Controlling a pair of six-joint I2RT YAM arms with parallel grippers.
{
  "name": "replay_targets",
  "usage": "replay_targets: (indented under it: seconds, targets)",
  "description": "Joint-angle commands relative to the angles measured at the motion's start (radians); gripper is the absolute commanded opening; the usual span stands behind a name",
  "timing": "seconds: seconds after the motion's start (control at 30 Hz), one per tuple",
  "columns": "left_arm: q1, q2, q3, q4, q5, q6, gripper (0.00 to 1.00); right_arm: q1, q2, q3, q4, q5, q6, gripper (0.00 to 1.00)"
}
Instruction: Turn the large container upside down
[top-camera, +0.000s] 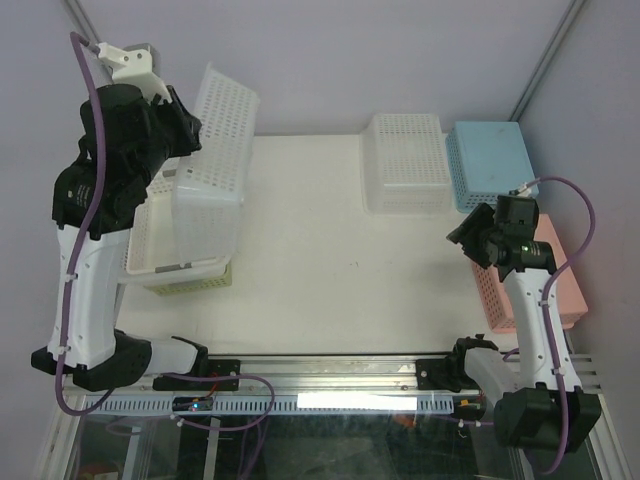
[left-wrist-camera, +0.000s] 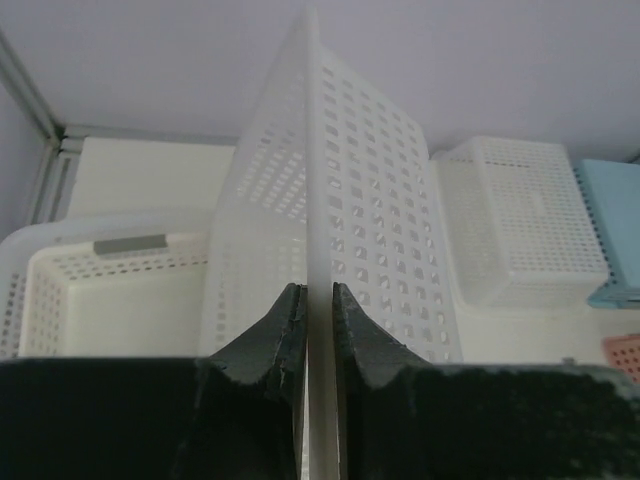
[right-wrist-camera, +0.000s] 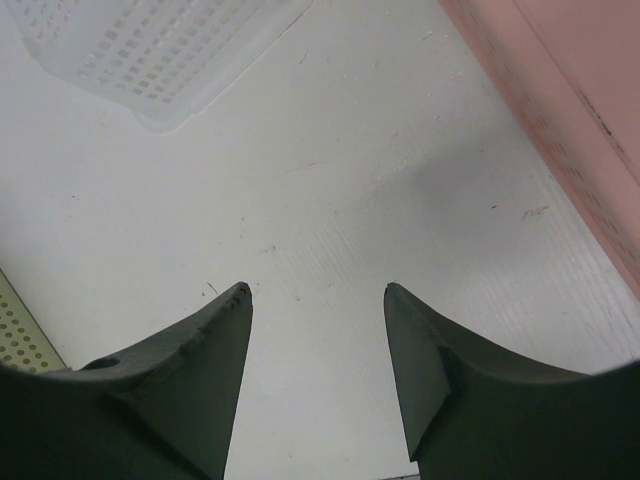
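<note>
Rim looks the best hold on the large container (top-camera: 215, 165), which is likely light, thin and flexy. Left gripper (left-wrist-camera: 318, 300) has its jaws clamped on that rim; right gripper (right-wrist-camera: 318, 295) jaws stand apart, empty.

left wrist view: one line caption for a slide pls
The left hand shut on the rim of the large container, the white perforated basket tipped up on edge.

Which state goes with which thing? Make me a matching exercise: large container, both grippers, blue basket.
1 large container
2 left gripper
3 right gripper
4 blue basket

A open above the table
B back right corner
C tipped up on its side
D shut on the large container

Pairs: 1-C, 2-D, 3-A, 4-B
</note>
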Motion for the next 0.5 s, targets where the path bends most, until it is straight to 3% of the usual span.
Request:
replay_targets:
  seconds: [0.0,0.1,0.2,0.27,0.47]
  targets:
    - [0.000,0.017,0.103,0.165,0.210,-0.008,0.00,0.004,-0.043,0.058,-0.008,0.015,0.010,0.59]
    - [0.000,0.037,0.104,0.231,0.347,-0.088,0.00,0.003,-0.059,0.093,-0.040,0.021,0.009,0.59]
    - [-0.001,0.021,-0.060,0.449,0.588,-0.246,0.00,0.002,-0.064,0.155,-0.083,-0.013,-0.016,0.59]
    - [-0.003,0.020,-0.168,0.589,0.677,-0.351,0.00,0.002,-0.066,0.207,-0.113,-0.019,-0.028,0.59]
    - [-0.009,0.018,-0.434,0.918,0.722,-0.591,0.00,0.001,-0.100,0.315,-0.154,0.024,-0.038,0.59]
